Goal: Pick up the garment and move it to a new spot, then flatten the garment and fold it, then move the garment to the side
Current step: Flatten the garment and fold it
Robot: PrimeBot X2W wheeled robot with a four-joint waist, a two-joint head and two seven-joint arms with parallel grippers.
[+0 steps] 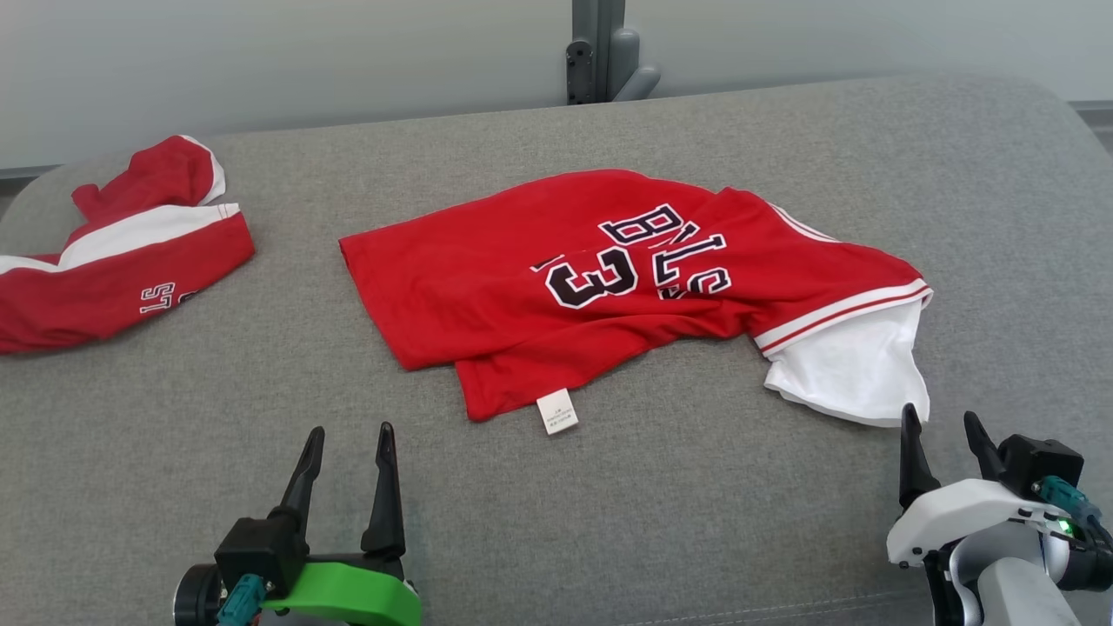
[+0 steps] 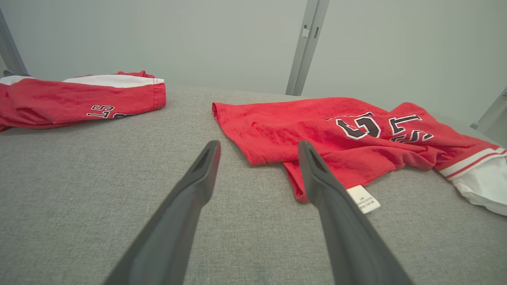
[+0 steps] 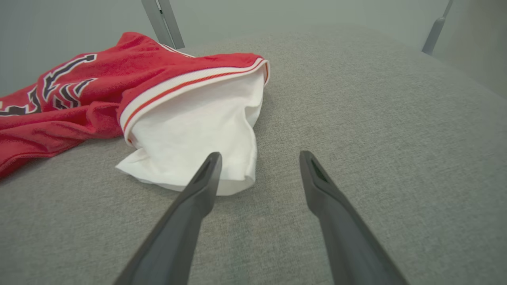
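The jersey [image 1: 609,278] is lying rumpled mid-pad [image 1: 696,522], hem toward nine o'clock, its white sleeve [image 1: 852,369] spilling out toward four. Both claws are hanging empty, jaws apart. The left claw [image 1: 351,429] is sitting at seven o'clock of the cloth, aiming near the tag [image 1: 556,410]. The right claw [image 1: 939,411] is waiting just beside the sleeve's edge at five. I'd guess they are being placed one at each end to lift the cloth evenly. A second garment [image 1: 113,261] is lying well apart at ten o'clock, limiting room that side. A post [image 1: 604,52] is standing beyond at twelve.
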